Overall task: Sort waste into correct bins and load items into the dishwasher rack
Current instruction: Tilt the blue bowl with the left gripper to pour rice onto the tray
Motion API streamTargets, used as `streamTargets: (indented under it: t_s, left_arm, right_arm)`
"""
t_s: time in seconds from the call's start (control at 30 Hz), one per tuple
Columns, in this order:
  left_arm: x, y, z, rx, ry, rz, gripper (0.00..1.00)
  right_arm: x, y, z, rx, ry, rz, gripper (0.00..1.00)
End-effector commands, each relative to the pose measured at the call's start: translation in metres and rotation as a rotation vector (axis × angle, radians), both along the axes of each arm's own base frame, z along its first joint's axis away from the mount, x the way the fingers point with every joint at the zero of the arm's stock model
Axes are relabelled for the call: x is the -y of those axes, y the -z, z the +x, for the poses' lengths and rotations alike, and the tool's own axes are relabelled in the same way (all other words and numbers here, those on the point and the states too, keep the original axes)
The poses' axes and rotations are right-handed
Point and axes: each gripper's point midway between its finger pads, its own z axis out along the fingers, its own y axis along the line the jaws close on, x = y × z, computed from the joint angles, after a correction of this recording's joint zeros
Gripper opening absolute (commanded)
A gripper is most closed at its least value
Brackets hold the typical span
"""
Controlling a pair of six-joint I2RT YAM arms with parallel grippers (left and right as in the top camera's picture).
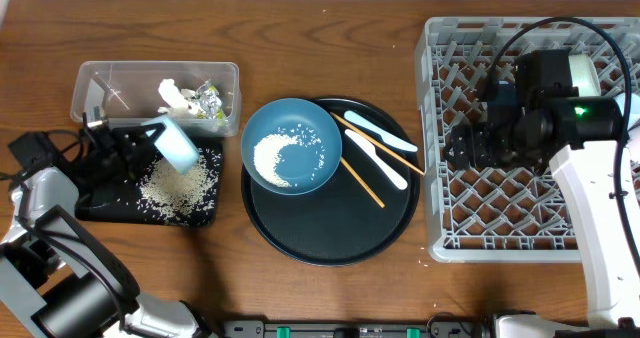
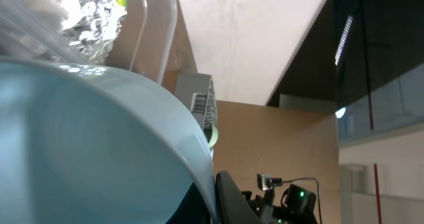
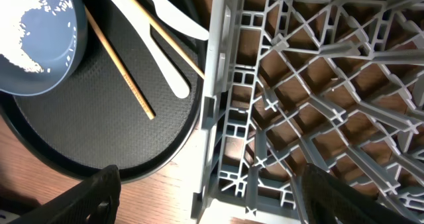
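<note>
At the left of the overhead view, the left gripper (image 1: 152, 141) clamps a pale blue plastic cup (image 1: 180, 146). The cup is tipped mouth-down over the shallow black rectangular tray (image 1: 100, 206), where loose white rice grains (image 1: 178, 186) lie heaped. Grains could bounce over that low rim onto the table, or the slick cup could twist out of the grip.

At centre, the dark blue round dish (image 1: 305, 123) holds more rice; lifted unevenly, it would spill onto the large round black tray (image 1: 330, 228).

At right, the right gripper (image 1: 463, 143) hangs over the grey plastic pegged rack (image 1: 500, 208), fingers spread wide and empty. If it descends, it could snag on the pegs.

**Counts**
- One clear rectangular plastic tub (image 1: 90, 83) at upper left.
- In it, a crumpled white tissue clump (image 1: 175, 96), whose pieces I cannot tell apart, and one silver-yellow wrapper (image 1: 210, 100).
- One cup and one dish.
- Two thin wooden chopsticks (image 1: 362, 178).
- Two pale plastic utensils (image 1: 378, 130).
- One pale bowl (image 1: 585, 75) in the rack's upper right.
</note>
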Motion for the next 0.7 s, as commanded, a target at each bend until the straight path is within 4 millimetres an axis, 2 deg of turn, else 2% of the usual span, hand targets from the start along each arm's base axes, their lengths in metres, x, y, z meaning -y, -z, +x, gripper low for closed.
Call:
streamTargets:
  t_s: [0.0,0.23,0.47,0.57,0.67]
  left_arm:
    - [0.0,-0.014,-0.001,0.072,0.01,0.006,0.06]
    - [0.006,-0.017,0.0,0.088,0.023,0.045,0.06]
    - [0.019,-0.036,-0.001,0.109,0.002,0.318,0.06]
    - [0.032,-0.046,-0.007,0.099,-0.007,0.453,0.06]
    - [0.055,-0.049,-0.016,0.064,0.016,0.576,0.06]
  right_arm:
    - [-0.004,-0.003,-0.001,0.014,-0.026,-0.004,0.82]
    - [-0.004,-0.003,-0.001,0.016,-0.026,-0.004,0.82]
    - [-0.004,-0.003,0.0,0.018,-0.026,-0.005,0.83]
    - [-0.004,-0.003,0.0,0.019,-0.026,-0.005,0.82]
    - [-0.004,-0.004,0.001,0.025,-0.026,-0.004,0.83]
